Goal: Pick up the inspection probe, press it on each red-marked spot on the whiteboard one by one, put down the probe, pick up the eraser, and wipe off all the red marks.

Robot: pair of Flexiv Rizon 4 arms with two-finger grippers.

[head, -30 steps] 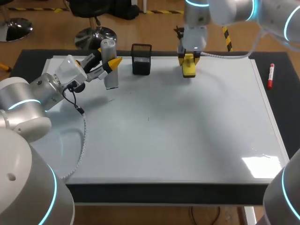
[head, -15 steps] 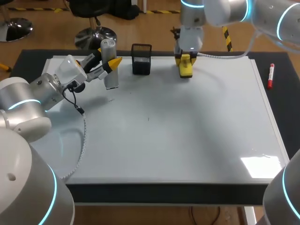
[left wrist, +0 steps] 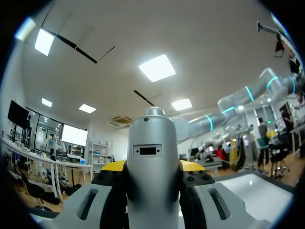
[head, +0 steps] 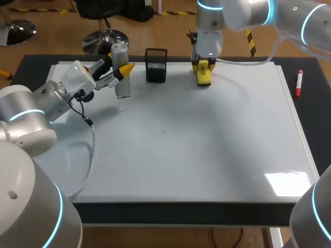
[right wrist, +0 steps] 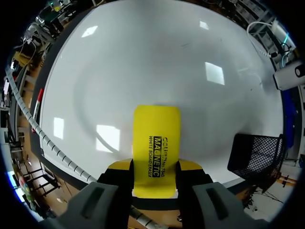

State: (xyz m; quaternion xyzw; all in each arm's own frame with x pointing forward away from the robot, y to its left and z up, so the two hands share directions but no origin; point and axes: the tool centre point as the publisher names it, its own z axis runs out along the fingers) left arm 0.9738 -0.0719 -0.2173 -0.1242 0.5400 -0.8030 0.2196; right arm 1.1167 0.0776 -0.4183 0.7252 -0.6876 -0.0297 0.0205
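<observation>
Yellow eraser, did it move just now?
Yes. The yellow eraser, gripped by the right end effector, slid a little closer to the black mesh pen holder, which stayed put.

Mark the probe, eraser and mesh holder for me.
probe [left wrist: 152, 176]: left wrist view, middle of its grey body.
eraser [right wrist: 156, 143]: right wrist view, middle of its yellow top face.
mesh holder [head: 156, 68]: head view, its front wall.

Left tool [head: 120, 66] clamps the probe [head: 122, 88], right tool [head: 204, 65] clamps the eraser [head: 204, 77].
</observation>
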